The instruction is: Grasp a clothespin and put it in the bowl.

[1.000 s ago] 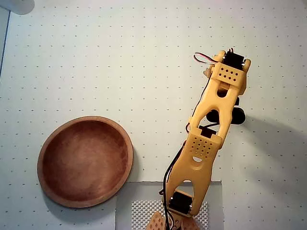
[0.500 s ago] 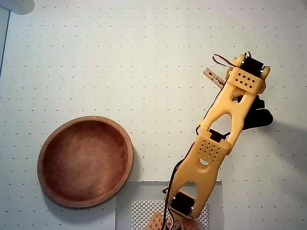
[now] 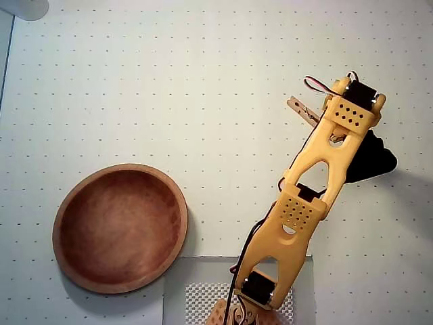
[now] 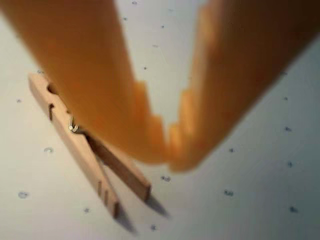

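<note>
Your pincer (image 4: 167, 155) hangs just above the counter (image 3: 169, 81) with its two orange fingers nearly together at the tips and nothing between them, so it is empty. In the wrist view the pin (image 4: 85, 142) lies flat on the counter at about nine o'clock from the fingertips, just beside them, and the nearer finger hides part of its middle. Its long axis runs from ten o'clock down to five o'clock in that view, so it slants away from the fingers instead of lying between them. That offset is what the coming move turns on, I judge: you would need to spread the fingers and shift toward the pin before closing. The pin is pale tan wood (two slim prongs, a glint of wire spring, notches near one end), and the splayed prong ends point toward the bottom of the wrist view. From overhead, the pin (image 3: 302, 110) peeks out at the arm's ten o'clock side, near the wrist. The bowl (image 3: 120, 227) sits well apart at about eight o'clock from it, and it is empty.
</note>
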Robot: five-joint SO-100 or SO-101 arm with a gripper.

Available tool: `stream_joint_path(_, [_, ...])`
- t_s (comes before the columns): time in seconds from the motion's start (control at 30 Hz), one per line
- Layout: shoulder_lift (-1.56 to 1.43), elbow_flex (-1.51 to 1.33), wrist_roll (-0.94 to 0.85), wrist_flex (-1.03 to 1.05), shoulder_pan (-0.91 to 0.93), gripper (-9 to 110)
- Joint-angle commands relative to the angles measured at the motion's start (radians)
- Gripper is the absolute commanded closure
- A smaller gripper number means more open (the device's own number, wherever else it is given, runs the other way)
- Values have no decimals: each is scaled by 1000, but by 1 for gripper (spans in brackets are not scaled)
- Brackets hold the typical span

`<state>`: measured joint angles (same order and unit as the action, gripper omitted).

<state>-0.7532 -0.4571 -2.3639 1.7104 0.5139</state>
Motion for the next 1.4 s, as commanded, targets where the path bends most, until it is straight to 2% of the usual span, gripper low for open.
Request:
stream_joint_path(0.0, [6, 117, -101, 18, 35, 104])
stream_joint_path(0.3, [149, 298, -110, -6, 38, 104])
stream_joint_path(0.47, [190, 344, -179, 2, 23, 104])
stream_joint_path(1.37, [198, 331, -296, 2, -201, 104])
